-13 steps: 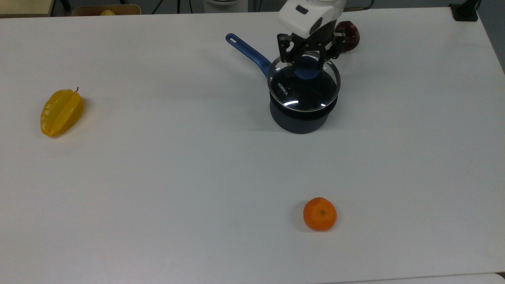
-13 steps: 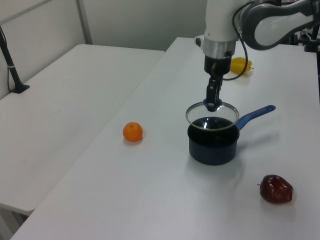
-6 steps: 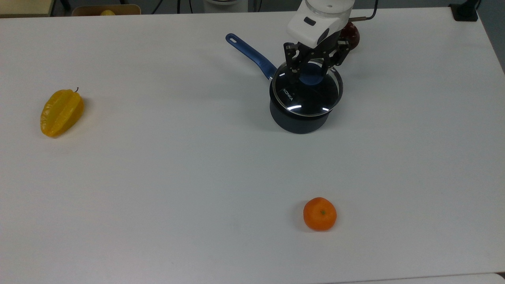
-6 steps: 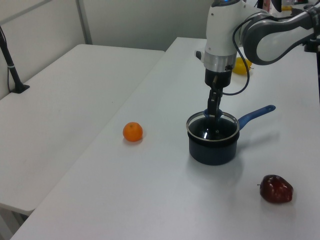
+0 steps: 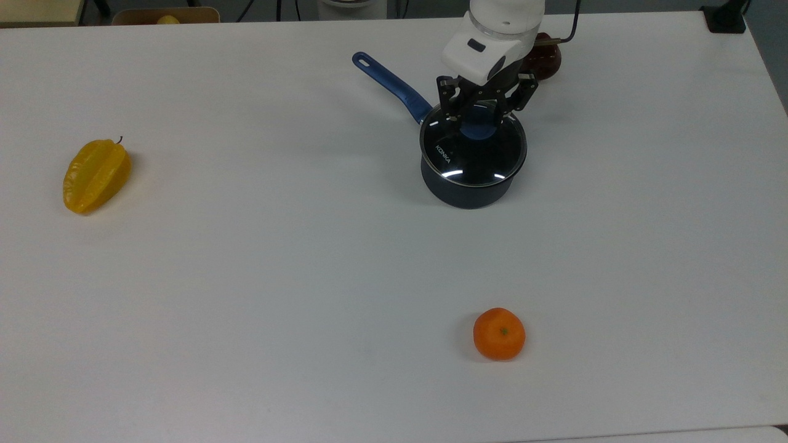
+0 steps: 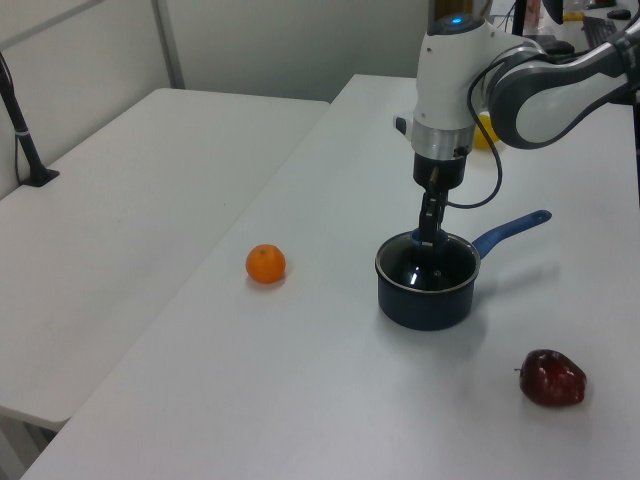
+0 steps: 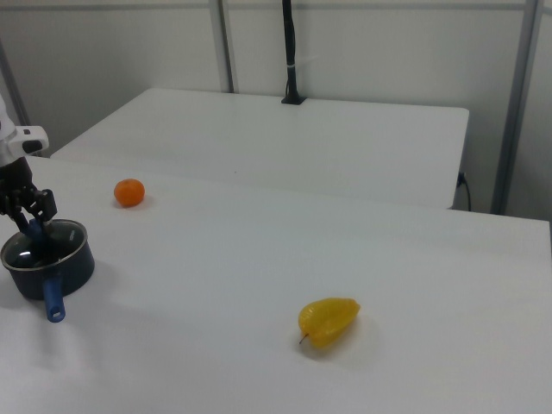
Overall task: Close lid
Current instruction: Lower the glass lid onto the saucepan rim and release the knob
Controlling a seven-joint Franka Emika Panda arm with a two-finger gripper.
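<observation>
The glass lid (image 5: 473, 154) with a metal rim lies level on the dark saucepan (image 5: 468, 192), rim on rim. My gripper (image 5: 480, 117) points straight down over it, its fingers shut on the lid's blue knob (image 5: 481, 128). The pan's blue handle (image 5: 388, 79) points toward the top view's upper left. In the left view the gripper (image 6: 428, 238) reaches down onto the lid (image 6: 428, 270) atop the saucepan (image 6: 428, 305). At the right view's far left stand the gripper (image 7: 26, 216) and the saucepan (image 7: 52, 272).
A red apple (image 6: 551, 378) lies close to the pan, partly behind my arm in the top view. An orange (image 5: 499, 333) sits toward the table's near edge in the top view. A yellow starfruit (image 5: 96, 175) lies far to the top view's left.
The lid, held tilted above the pan a second ago, has come down with the gripper and now rests flat on the saucepan's rim.
</observation>
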